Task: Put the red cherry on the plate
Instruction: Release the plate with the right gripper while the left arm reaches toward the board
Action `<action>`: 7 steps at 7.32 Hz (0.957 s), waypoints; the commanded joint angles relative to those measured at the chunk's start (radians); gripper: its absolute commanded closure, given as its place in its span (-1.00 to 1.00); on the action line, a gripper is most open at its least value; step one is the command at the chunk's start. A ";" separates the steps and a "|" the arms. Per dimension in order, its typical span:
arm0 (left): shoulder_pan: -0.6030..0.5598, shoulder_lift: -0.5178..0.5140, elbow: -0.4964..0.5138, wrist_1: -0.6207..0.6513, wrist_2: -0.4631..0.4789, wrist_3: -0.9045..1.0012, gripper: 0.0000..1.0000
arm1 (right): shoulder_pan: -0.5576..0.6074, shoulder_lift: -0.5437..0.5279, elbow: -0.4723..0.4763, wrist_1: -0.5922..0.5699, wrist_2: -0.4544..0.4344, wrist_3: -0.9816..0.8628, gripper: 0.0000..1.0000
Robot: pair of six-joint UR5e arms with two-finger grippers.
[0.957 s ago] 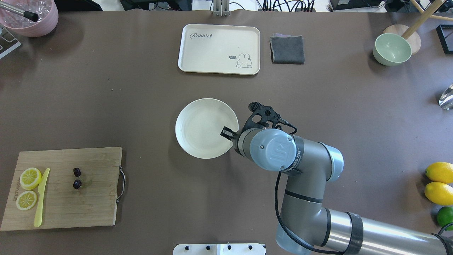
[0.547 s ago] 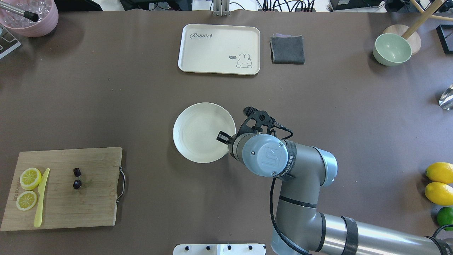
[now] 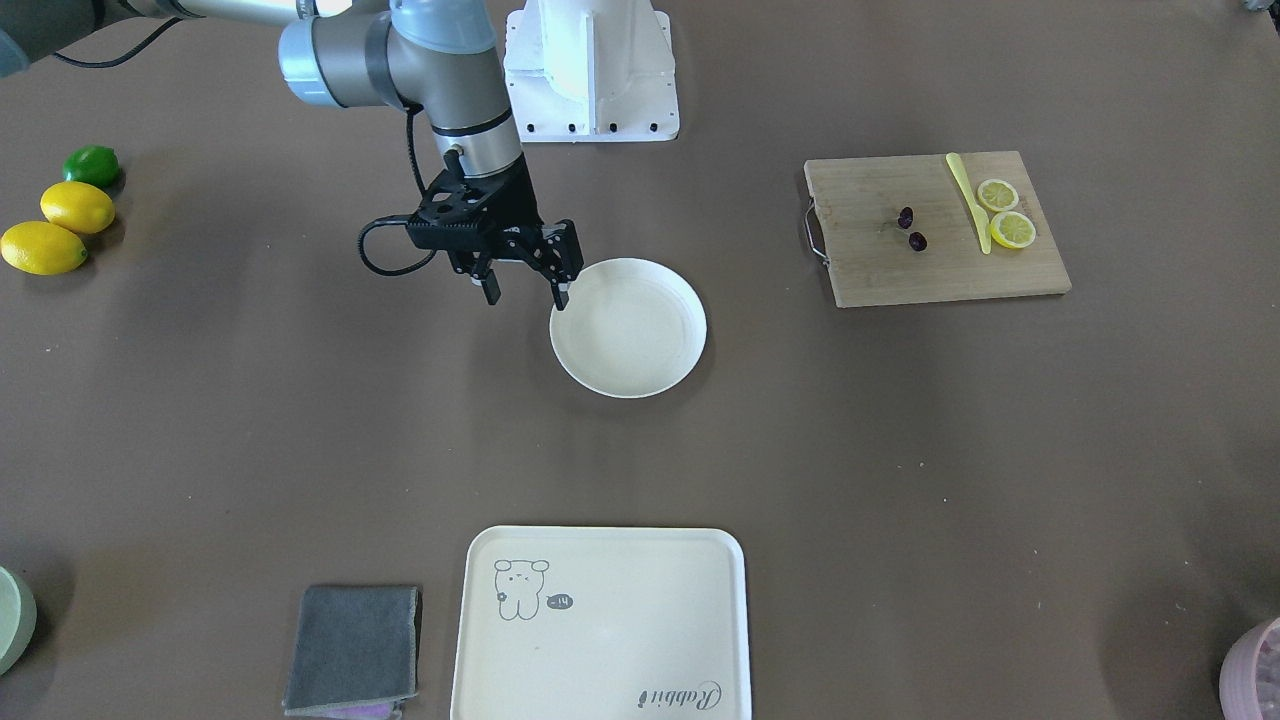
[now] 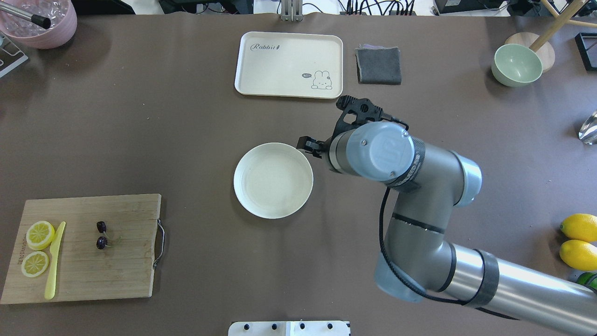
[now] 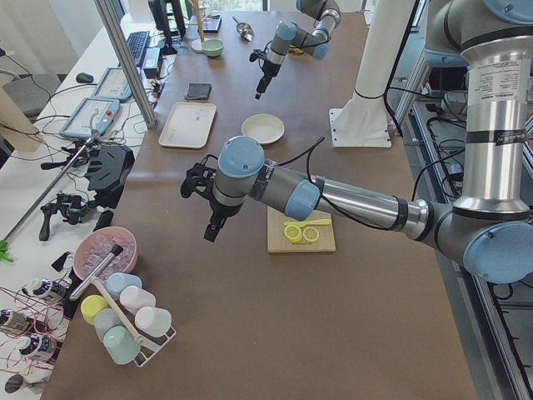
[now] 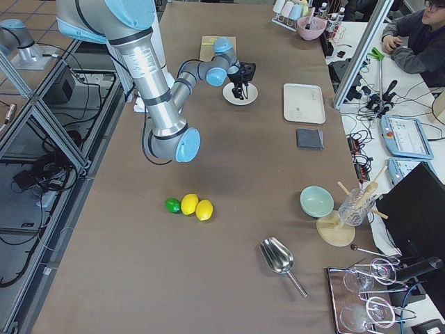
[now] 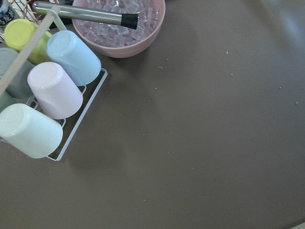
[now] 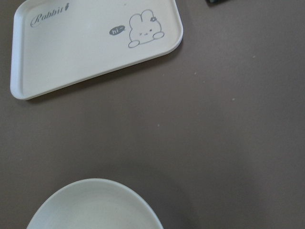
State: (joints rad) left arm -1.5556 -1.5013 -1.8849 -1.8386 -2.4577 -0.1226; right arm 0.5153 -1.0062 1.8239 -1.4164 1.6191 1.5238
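The red cherry (image 4: pixel 101 242) (image 3: pixel 917 241), a pair of tiny dark fruits, lies on the wooden cutting board (image 4: pixel 126 266) at the table's left near corner. In the middle of the table sits the round cream plate (image 4: pixel 273 180) (image 3: pixel 628 345) (image 8: pixel 95 205), with nothing on it. My right gripper (image 3: pixel 526 298) hangs open and empty beside the plate's right rim, one fingertip (image 3: pixel 562 300) close to the rim. My left gripper (image 5: pixel 212 232) shows only in the exterior left view, over bare table far from the board, and it is open.
Two lemon slices (image 4: pixel 39 234) and a yellow knife (image 4: pixel 54 261) share the board. Far side: a cream rabbit tray (image 4: pixel 289 88), a grey cloth (image 4: pixel 378 65), a green bowl (image 4: pixel 517 64). Lemons (image 4: pixel 578 227) lie at the right edge. A pink ice bowl (image 7: pixel 119 33) and a cup rack (image 7: pixel 52 90) stand far left.
The plate slid slightly toward the robot's side. My right gripper came off the plate's rim and moved toward the far side, ending beside the plate's far right edge.
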 commanded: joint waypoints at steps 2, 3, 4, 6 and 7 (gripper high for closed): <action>0.257 0.064 -0.071 -0.243 0.049 -0.447 -0.97 | 0.214 -0.182 0.134 -0.026 0.192 -0.252 -1.00; 0.390 0.079 -0.113 -0.243 0.172 -0.576 -0.97 | 0.294 -0.225 0.150 -0.024 0.272 -0.333 -1.00; 0.510 0.079 -0.131 -0.245 0.290 -0.673 -0.97 | 0.368 -0.271 0.150 -0.022 0.347 -0.432 -1.00; 0.720 0.058 -0.131 -0.245 0.467 -0.869 -0.96 | 0.529 -0.383 0.152 -0.019 0.471 -0.647 -1.00; 0.779 0.046 -0.129 -0.245 0.491 -0.920 -0.96 | 0.582 -0.447 0.149 -0.016 0.498 -0.766 -1.00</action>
State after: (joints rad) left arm -0.8741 -1.4409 -2.0141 -2.0827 -2.0322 -0.9563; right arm 1.0151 -1.3747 1.9739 -1.4363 2.0655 0.9001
